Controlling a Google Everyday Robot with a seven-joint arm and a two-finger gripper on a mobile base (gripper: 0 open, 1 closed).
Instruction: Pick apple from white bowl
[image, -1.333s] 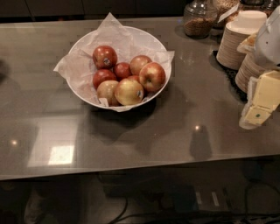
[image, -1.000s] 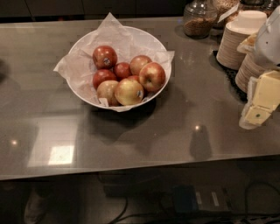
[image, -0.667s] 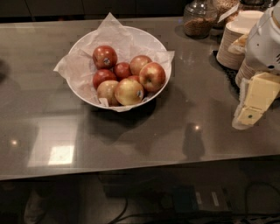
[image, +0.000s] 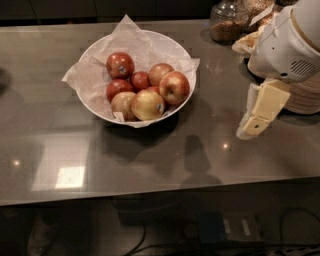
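The white bowl (image: 94, 104), lined with crinkled white paper, stands on the grey table at the left of centre. It holds several apples. The apple (image: 174, 87), large and red-blushed over yellow-green, lies at the bowl's right side, against the rim. A yellower stickered apple (image: 147, 104) lies in front of it, and smaller dark-red apples (image: 120, 65) lie behind and to the left. My gripper (image: 252, 122) hangs from the white arm (image: 287, 45) at the right. It points down high above the table, well to the right of the bowl, and holds nothing that shows.
A glass jar (image: 227, 21) with brown contents stands at the back right. Stacked tan paper bowls (image: 303, 97) sit at the right edge, partly hidden behind my arm. The table's front edge (image: 160, 196) runs across the lower part of the view, with cables below.
My arm and gripper have moved left from the right edge toward the bowl. The bowl and apples have not moved.
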